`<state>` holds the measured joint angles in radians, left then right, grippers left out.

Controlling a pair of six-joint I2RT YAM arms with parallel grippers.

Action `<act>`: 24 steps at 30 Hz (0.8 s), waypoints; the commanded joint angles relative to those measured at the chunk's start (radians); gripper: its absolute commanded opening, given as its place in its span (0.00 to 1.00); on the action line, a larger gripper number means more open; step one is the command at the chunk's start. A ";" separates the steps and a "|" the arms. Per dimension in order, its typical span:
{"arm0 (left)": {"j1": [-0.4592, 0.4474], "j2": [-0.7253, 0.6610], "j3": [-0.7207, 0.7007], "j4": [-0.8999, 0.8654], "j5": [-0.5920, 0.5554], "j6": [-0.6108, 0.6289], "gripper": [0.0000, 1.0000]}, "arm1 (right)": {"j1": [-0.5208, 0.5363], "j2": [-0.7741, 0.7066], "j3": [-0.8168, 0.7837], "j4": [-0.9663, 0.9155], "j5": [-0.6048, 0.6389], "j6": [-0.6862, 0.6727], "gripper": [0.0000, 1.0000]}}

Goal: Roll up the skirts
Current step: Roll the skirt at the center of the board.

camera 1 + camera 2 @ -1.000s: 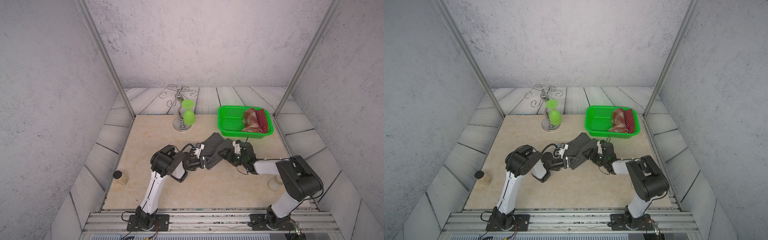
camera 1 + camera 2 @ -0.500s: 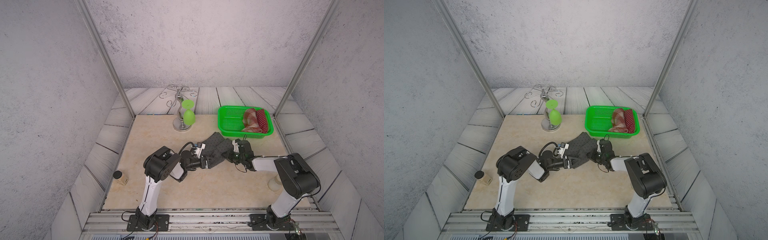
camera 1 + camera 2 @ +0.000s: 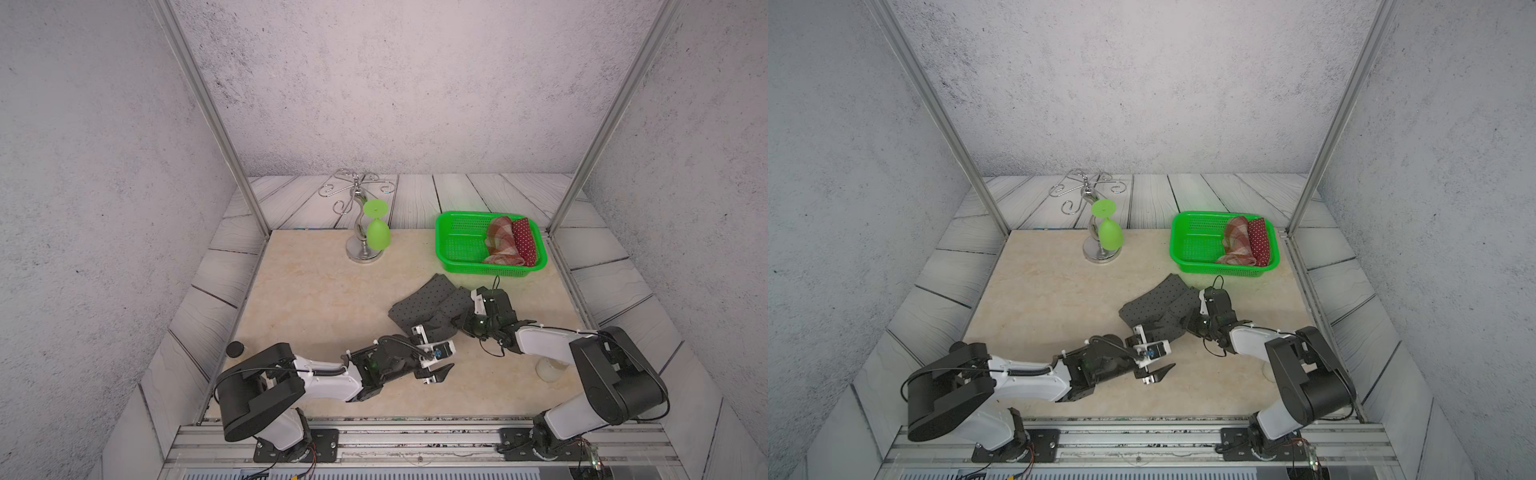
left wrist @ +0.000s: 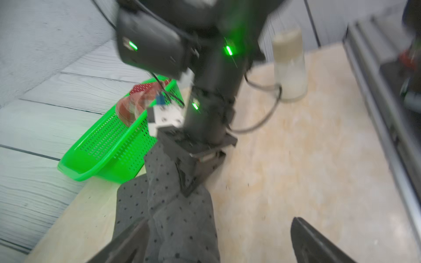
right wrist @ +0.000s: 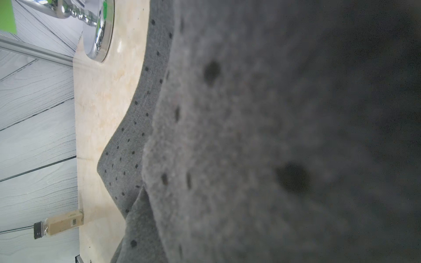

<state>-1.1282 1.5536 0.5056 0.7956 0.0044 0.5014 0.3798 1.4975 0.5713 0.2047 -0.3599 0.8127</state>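
The dark grey dotted skirt (image 3: 424,305) (image 3: 1154,303) lies partly folded on the beige mat in both top views. My right gripper (image 3: 460,323) (image 3: 1188,323) is shut on its right edge. The left wrist view shows those shut jaws (image 4: 188,184) pinching the cloth (image 4: 180,218). Grey cloth (image 5: 227,136) fills the right wrist view and hides the fingers. My left gripper (image 3: 439,349) (image 3: 1158,350) (image 4: 216,248) stands open at the skirt's near end, holding nothing. The red-brown plaid skirt (image 3: 500,241) (image 3: 1237,241) and the dark red dotted skirt (image 3: 524,243) (image 3: 1259,240) lie rolled in the green basket (image 3: 455,253) (image 3: 1187,253).
A chrome stand (image 3: 360,249) holding a green glass (image 3: 377,236) is at the back of the mat. A pale bottle (image 3: 548,370) (image 4: 289,68) stands by the right arm. A small dark-capped bottle (image 3: 235,349) (image 5: 59,225) stands just inside the mat's left edge.
My left gripper opened, let go of the grey skirt and drew back toward the front. My right gripper closed on the skirt's right edge.
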 commanded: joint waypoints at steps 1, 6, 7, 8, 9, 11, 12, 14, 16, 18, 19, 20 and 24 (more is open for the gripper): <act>-0.016 0.041 -0.029 0.046 -0.154 0.274 0.99 | 0.005 -0.075 -0.024 -0.062 -0.008 -0.025 0.01; -0.024 0.071 -0.005 0.026 -0.166 0.308 0.99 | 0.005 -0.105 -0.051 -0.053 -0.035 -0.014 0.03; -0.026 0.080 0.007 0.004 -0.168 0.309 0.99 | 0.005 -0.105 -0.054 -0.047 -0.041 -0.010 0.03; -0.027 0.090 0.018 -0.010 -0.171 0.308 0.99 | 0.005 -0.105 -0.057 -0.041 -0.046 -0.006 0.03; -0.030 0.108 0.034 -0.029 -0.173 0.308 0.99 | 0.004 -0.104 -0.061 -0.034 -0.052 0.000 0.03; -0.032 0.153 0.056 -0.032 -0.179 0.317 0.99 | 0.004 -0.099 -0.065 -0.019 -0.064 0.008 0.03; -0.033 0.184 0.061 -0.011 -0.183 0.318 0.99 | 0.004 -0.098 -0.068 -0.012 -0.069 0.012 0.03; -0.036 0.238 0.067 0.049 -0.185 0.322 0.99 | 0.004 -0.097 -0.072 -0.004 -0.077 0.019 0.03; -0.036 0.285 0.085 0.051 -0.173 0.323 0.99 | 0.004 -0.098 -0.074 -0.003 -0.081 0.019 0.03; -0.036 0.316 0.102 0.039 -0.180 0.317 0.98 | 0.004 -0.102 -0.071 -0.004 -0.086 0.020 0.03; -0.036 0.327 0.107 0.036 -0.187 0.312 0.98 | 0.004 -0.104 -0.070 -0.007 -0.089 0.020 0.03; -0.035 0.336 0.112 0.030 -0.196 0.313 0.97 | 0.003 -0.107 -0.070 -0.009 -0.091 0.020 0.03; -0.018 0.373 0.107 0.066 -0.239 0.314 0.93 | 0.001 -0.127 -0.071 -0.018 -0.096 0.020 0.04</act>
<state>-1.1572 1.8812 0.6247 0.9031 -0.1989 0.7837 0.3786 1.4181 0.5087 0.1905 -0.4152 0.8265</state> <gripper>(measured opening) 0.937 0.086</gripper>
